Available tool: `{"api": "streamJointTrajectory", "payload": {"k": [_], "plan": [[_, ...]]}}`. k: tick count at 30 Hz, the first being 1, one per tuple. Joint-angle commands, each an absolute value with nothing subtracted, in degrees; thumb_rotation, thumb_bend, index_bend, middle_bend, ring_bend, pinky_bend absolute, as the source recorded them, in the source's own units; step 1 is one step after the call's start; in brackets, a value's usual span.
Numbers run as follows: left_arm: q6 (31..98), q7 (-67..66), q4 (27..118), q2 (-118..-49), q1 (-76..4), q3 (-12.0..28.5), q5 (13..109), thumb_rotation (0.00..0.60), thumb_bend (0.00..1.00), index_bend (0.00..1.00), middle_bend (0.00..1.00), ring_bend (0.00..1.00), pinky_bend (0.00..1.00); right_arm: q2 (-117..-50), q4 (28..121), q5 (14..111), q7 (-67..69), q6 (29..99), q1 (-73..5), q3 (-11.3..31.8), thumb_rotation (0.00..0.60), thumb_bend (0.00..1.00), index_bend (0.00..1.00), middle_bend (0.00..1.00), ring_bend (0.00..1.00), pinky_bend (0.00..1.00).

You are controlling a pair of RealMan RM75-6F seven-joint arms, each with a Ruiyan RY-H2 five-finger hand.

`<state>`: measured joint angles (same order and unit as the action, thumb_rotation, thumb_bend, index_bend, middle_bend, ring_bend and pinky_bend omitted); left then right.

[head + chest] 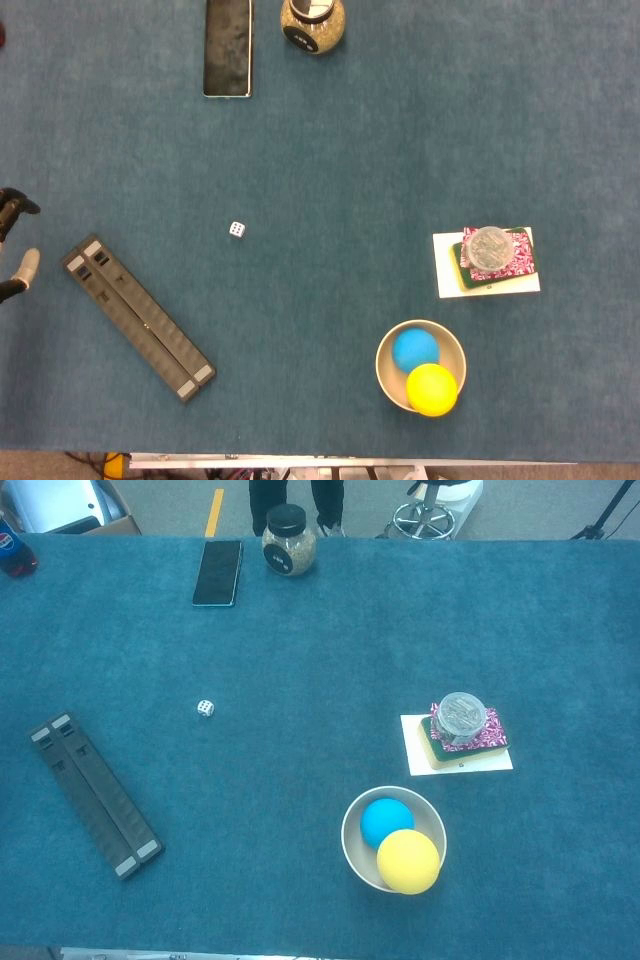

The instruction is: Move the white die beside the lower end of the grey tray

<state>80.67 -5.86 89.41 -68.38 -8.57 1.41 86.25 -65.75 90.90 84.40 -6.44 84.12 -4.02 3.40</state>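
Since the white die (237,229) lies alone on the blue cloth, apart from everything else, it can be taken as untouched, and the move is judged not yet begun. The grey tray (137,317) is laid slantwise near the left edge of the table (340,150), its lower end pointing toward the bowl (387,372); the die sits above and to the right of the tray's middle, well apart from it. Only a sliver of the left hand (14,245) is caught at the left border of the head view, just beside the tray's upper end; nothing is held there, yet whether its fingers are spread or curled cannot be told. The right hand is shown by neither camera. Because the bare cloth beside the tray's lower end is left free, a clear spot is offered for setting the die down.
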Motion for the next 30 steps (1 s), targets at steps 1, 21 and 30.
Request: {"api": "streamJointTrajectory", "payload": {"k": [1, 21, 30], "plan": [[80.8, -5.9, 89.4, -68.5, -8.5, 1.4, 86.2, 0.6, 0.34, 0.33, 0.29, 0.25, 0.48, -65.7, 90.7, 84.2, -6.3, 84.0, -4.0, 3.4, 0.6, 0.0, 0.55, 0.37, 0.34, 0.49], [81.7, -5.8, 90.4, -69.1, -8.2, 0.2, 88.4, 0.6, 0.34, 0.33, 0.29, 0.25, 0.48, -66.7, 88.5, 84.2, -3.4, 81.2, -5.5, 3.4, 0.6, 0.0, 0.55, 0.37, 0.34, 0.49], [78.7, -4.6, 89.8, -70.5, -11.2, -0.3, 91.4, 0.6, 0.34, 0.32, 0.29, 0.25, 0.48, -65.9, 90.0, 85.1, -3.7, 81.3, -6.8, 4.4, 0.6, 0.0, 0.54, 0.37, 0.34, 0.49]]}}
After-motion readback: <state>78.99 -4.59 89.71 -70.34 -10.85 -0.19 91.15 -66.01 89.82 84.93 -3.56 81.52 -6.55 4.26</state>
